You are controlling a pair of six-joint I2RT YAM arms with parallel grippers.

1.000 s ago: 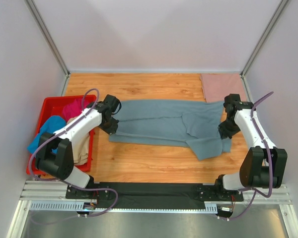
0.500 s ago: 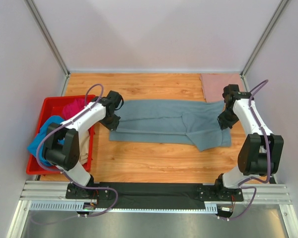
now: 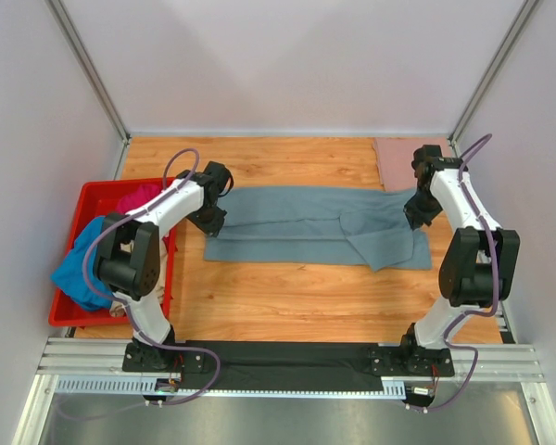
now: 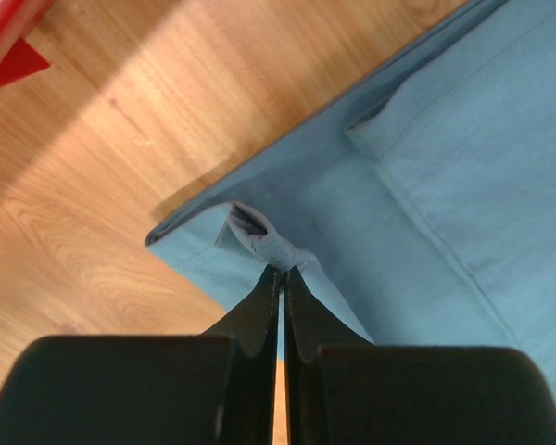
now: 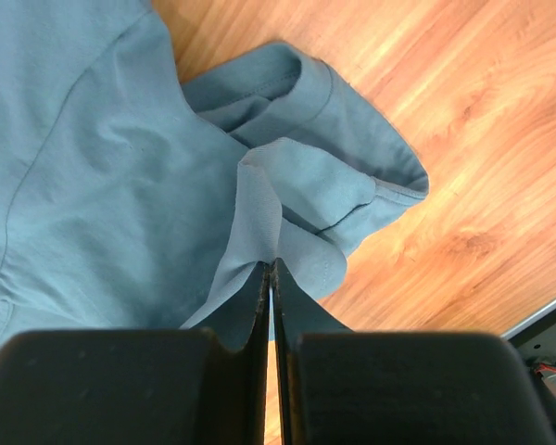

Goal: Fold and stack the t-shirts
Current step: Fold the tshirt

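The slate grey-blue t-shirt (image 3: 296,225) lies as a long band across the middle of the table. My left gripper (image 3: 210,219) is at its left end, shut on a pinched bit of ribbed edge (image 4: 273,248). My right gripper (image 3: 414,216) is at its right end, shut on a raised fold of the same cloth (image 5: 259,213), next to a rolled sleeve (image 5: 352,130). In both wrist views the jaws press together with cloth between the tips. A dusty-pink t-shirt (image 3: 413,159) lies flat at the back right corner.
A red plastic bin (image 3: 94,197) stands at the left edge, holding a bright blue shirt (image 3: 79,271) and a magenta one (image 3: 141,198). Its corner (image 4: 9,42) shows in the left wrist view. White walls close in the sides and back.
Both grippers have moved away from the arm bases, pulling the grey-blue shirt's near edge back. The flap that hung toward the near right is now drawn in, so the shirt is narrower.
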